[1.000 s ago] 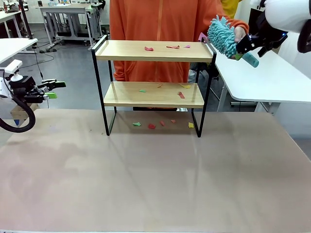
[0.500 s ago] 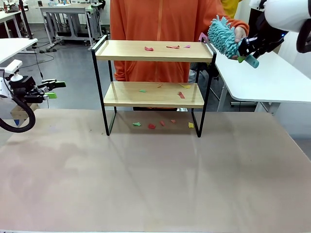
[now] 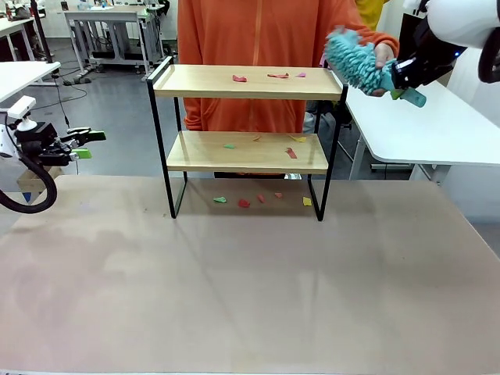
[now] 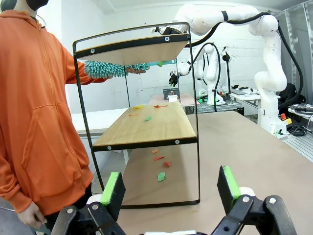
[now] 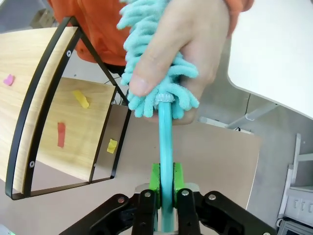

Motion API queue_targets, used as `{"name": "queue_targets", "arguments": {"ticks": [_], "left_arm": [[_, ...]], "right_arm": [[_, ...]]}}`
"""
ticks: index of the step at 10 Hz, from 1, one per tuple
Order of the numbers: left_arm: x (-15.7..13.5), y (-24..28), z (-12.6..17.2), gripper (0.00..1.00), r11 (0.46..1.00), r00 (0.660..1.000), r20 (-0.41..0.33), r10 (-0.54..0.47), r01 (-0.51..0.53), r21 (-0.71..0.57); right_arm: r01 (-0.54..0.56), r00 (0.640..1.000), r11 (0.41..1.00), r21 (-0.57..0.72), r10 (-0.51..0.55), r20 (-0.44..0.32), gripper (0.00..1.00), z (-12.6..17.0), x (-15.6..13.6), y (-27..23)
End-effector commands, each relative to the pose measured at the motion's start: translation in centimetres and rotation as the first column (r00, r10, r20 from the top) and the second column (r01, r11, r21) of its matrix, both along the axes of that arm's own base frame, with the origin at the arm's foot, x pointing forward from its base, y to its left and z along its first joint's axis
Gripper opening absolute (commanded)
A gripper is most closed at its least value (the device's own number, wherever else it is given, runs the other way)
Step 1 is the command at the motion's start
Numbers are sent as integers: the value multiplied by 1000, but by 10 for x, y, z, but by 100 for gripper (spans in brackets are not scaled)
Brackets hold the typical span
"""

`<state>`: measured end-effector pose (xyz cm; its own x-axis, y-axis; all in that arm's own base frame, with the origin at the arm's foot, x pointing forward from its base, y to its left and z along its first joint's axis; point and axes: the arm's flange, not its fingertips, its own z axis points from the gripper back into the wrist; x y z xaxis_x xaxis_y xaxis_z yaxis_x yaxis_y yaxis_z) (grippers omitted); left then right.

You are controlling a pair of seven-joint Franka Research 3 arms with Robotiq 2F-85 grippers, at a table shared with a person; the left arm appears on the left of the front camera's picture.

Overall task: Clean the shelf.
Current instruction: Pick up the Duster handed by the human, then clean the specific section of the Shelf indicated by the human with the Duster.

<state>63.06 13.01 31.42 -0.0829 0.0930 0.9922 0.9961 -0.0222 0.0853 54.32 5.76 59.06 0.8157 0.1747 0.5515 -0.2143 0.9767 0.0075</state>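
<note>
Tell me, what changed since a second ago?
The right gripper closed on the duster by its handle, and its fluffy head tipped left toward the shelf. The person's hand still holds it. The left gripper, shelf and scraps stayed put.

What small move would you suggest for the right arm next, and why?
Probably pull the duster free toward the top board of the shelf: the right gripper is shut on its handle, but the person's hand grips the head, and scraps lie on that board.
</note>
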Motion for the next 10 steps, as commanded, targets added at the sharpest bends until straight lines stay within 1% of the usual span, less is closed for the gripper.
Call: {"name": "queue_targets", "arguments": {"ticks": [1, 2, 3, 4, 5, 10], "left_arm": [[0, -1, 2, 100, 1000, 1000, 5, -2, 2, -3], [0, -1, 2, 100, 1000, 1000, 5, -2, 2, -3], [0, -1, 2, 100, 1000, 1000, 5, -2, 2, -3], [0, -1, 2, 100, 1000, 1000, 5, -2, 2, -3], [0, -1, 2, 100, 1000, 1000, 5, -2, 2, -3], [0, -1, 2, 100, 1000, 1000, 5, -2, 2, -3]], "right_arm": [[63, 998, 997, -36, -62, 14, 0, 5, -3, 1], [80, 997, 996, -34, -80, 12, 0, 6, -3, 0], [109, 993, 994, 4, -109, 43, 0, 6, -4, -2], [125, 988, 992, -15, -123, 89, 0, 4, -6, 1], [41, 999, 999, -5, -41, 9, 0, 4, -1, -4], [41, 999, 999, -5, -41, 9, 0, 4, -1, -4]]}}
